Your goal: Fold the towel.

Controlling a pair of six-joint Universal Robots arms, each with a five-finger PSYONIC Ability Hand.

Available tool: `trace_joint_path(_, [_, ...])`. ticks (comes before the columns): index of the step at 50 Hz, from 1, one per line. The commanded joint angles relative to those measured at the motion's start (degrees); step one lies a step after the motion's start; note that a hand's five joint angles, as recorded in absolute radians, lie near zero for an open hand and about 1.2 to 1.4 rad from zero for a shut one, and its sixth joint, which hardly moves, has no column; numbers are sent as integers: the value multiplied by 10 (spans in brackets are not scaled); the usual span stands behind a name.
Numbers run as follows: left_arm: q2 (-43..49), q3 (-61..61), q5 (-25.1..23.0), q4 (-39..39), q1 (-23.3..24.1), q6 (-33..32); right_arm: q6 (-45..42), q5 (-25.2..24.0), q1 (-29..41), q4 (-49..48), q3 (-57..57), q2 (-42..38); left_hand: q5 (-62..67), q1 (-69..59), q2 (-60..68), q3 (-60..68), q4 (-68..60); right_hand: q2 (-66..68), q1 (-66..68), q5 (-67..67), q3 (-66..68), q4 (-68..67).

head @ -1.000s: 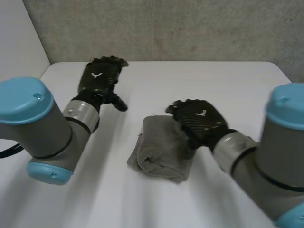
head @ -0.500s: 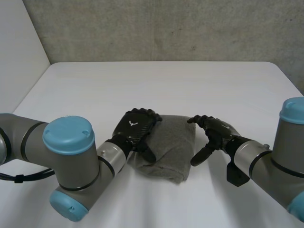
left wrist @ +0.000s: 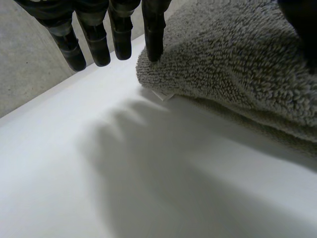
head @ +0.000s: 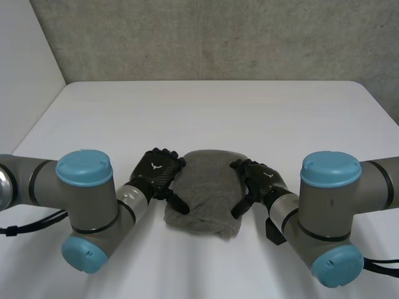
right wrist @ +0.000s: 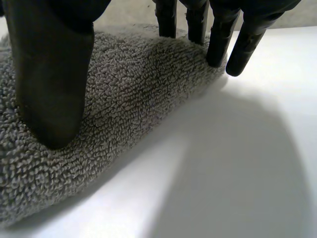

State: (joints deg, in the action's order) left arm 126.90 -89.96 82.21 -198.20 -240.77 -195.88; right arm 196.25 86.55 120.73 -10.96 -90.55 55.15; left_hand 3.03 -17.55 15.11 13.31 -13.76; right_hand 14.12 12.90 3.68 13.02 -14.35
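Note:
A grey towel [head: 203, 190] lies folded into a thick pad near the table's front middle. My left hand [head: 159, 174] is against its left edge and my right hand [head: 259, 180] against its right edge, so the two flank it. In the left wrist view the fingers [left wrist: 94, 37] hang straight, and one of them touches the towel [left wrist: 237, 64] at its rounded corner. In the right wrist view the thumb [right wrist: 49, 74] rests on top of the towel [right wrist: 138, 99], while the straight fingers [right wrist: 218, 39] stand along its far edge. Neither hand curls round the cloth.
The white table [head: 206, 112] stretches bare behind the towel as far as a grey wall [head: 218, 37]. Both forearms lie low over the front of the table, either side of the towel.
The left hand came down from higher up to the towel's left edge. The right hand came down at the towel's right edge. The towel looks rounder.

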Motion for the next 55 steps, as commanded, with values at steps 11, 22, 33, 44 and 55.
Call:
trace_joint_path(11, [-99,8,-13,24,-6,63,-85,43,-28,64,9,125,-11,57,-32,-33,38,-41,-29,-37,-30,44])
trace_joint_path(22, [-205,85,-3,140,-33,195,-197,62,-66,131,92,223,-16,62,-37,-33,38,-41,-29,-37,-30,44])
trace_joint_path(33, [-242,130,58,211,-52,227,-220,87,-72,167,129,227,-16,62,-37,-33,38,-41,-29,-37,-30,44])
trace_joint_path(44, [-238,126,61,214,-53,227,-221,70,-80,165,125,222,-16,62,-37,-33,38,-41,-29,-37,-30,44])
trace_joint_path(55, [-239,123,61,214,-52,227,-220,64,-84,165,128,225,-16,62,-37,-33,38,-41,-29,-37,-30,44])
